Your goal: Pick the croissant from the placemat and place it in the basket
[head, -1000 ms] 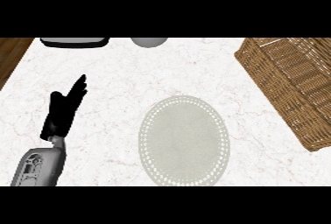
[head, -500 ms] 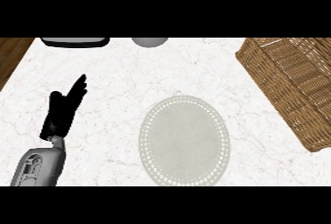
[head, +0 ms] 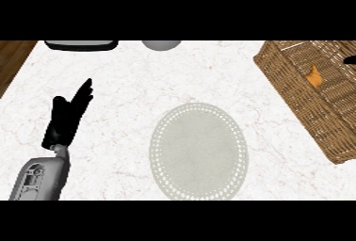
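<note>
Looking across the white marbled bench [head: 173,80], we find broad open room around the brown woven wicker basket [head: 299,89] at its right edge, where an orange croissant [head: 315,77] now shows inside; a moment ago it did not. The oval pale grey placemat [head: 199,150] lies bare, so we judge the placing done. Our left robot hand [head: 67,120] rests spread, fingers straight. A dark tip [head: 350,60] at the right border may be the right robot hand; we cannot tell its state.

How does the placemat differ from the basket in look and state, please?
The placemat is a pale, flat oval; the basket is brown, woven and has raised walls. The placemat has nothing on it, while the basket holds an orange piece, seemingly the croissant. The placemat reaches the bottom edge of the view; the basket runs off the right edge. Both rest on the white counter.
</note>
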